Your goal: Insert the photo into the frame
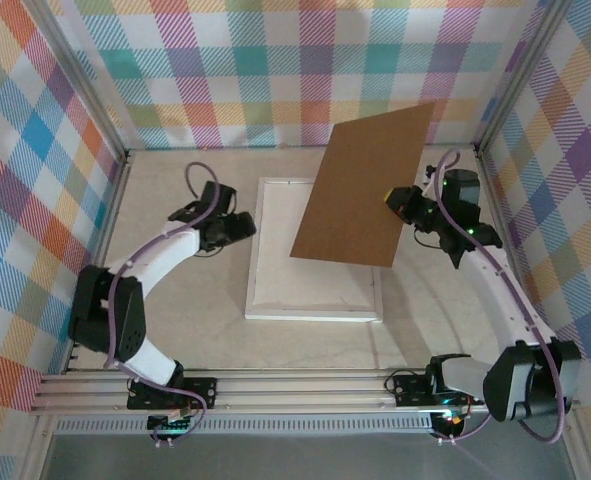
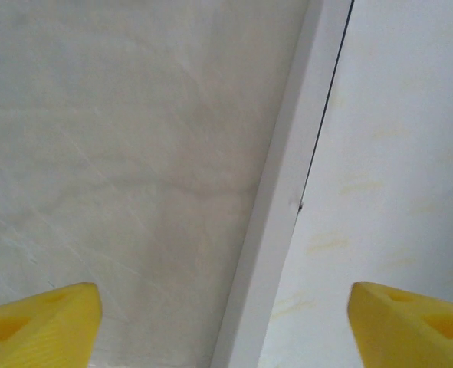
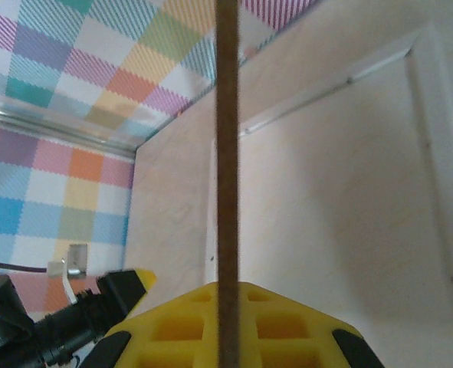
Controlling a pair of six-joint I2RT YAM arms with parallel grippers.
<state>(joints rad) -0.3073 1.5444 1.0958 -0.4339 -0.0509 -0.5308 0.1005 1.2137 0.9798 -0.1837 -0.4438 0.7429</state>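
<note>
We see the frame (image 1: 315, 314) lying flat in the middle of the table (image 1: 185, 320), with its brown board (image 1: 365, 190) lifted off and held up at a steep tilt above the frame's right half. The right gripper (image 1: 400, 200) is clamped on the board's right edge. From the right wrist the board is edge-on, a thin brown line pinched between the yellow pads. We judge it is held high and to the side so the opening underneath stays free for loading.

The left gripper (image 1: 237, 228) sits low at the frame's left border with its jaws spread wide and nothing between them. From its own wrist the two yellow fingertips (image 2: 42, 322) stand far apart, one over the table and one over the frame's inside, with the white border running between them. That looks to us like a hand that has let go, or is ready to nudge or steady the border.

Inside the frame lies a pale sheet (image 1: 315, 250) — we cannot tell whether it is the photo face down or something else. No blue print can be made out, so we cannot say how far the task has got. The board would go back on only once the photo lies in the frame.
</note>
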